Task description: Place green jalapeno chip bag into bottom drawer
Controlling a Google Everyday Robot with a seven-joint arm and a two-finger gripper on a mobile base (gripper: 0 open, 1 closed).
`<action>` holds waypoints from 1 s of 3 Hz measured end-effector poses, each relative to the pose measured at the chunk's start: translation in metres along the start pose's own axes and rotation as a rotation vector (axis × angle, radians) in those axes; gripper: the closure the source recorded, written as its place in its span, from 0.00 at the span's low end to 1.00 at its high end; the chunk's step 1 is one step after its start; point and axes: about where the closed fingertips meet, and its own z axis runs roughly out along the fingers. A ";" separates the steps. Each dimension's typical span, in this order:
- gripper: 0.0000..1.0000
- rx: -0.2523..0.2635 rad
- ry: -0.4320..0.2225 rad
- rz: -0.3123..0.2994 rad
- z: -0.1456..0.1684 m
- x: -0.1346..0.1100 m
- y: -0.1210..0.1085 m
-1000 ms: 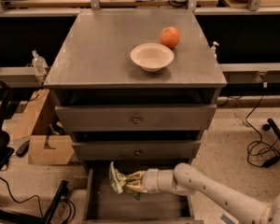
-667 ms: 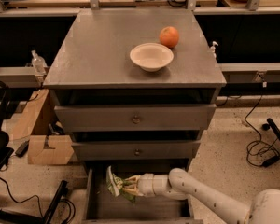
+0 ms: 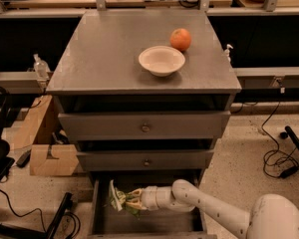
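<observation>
The green jalapeno chip bag (image 3: 116, 199) is a small crumpled green and pale bag inside the open bottom drawer (image 3: 103, 224), just above its grey floor near the left side. My gripper (image 3: 128, 199) reaches in from the right on a white arm (image 3: 209, 212) and is opening around the bag. The bag's lower part hangs beneath the fingers.
The grey cabinet top (image 3: 104, 59) carries a white bowl (image 3: 161, 60) and an orange (image 3: 180, 39). Two shallower drawers with knobs (image 3: 145, 128) are above. A cardboard box (image 3: 52, 159) and black frame stand on the left floor; cables lie on the right floor.
My gripper has moved a little left and down with the bag, deeper into the bottom drawer.
</observation>
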 end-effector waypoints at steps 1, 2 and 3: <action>0.58 -0.004 -0.001 0.000 0.002 0.000 0.001; 0.36 -0.008 -0.003 0.000 0.004 -0.001 0.003; 0.13 -0.012 -0.004 0.001 0.006 -0.001 0.004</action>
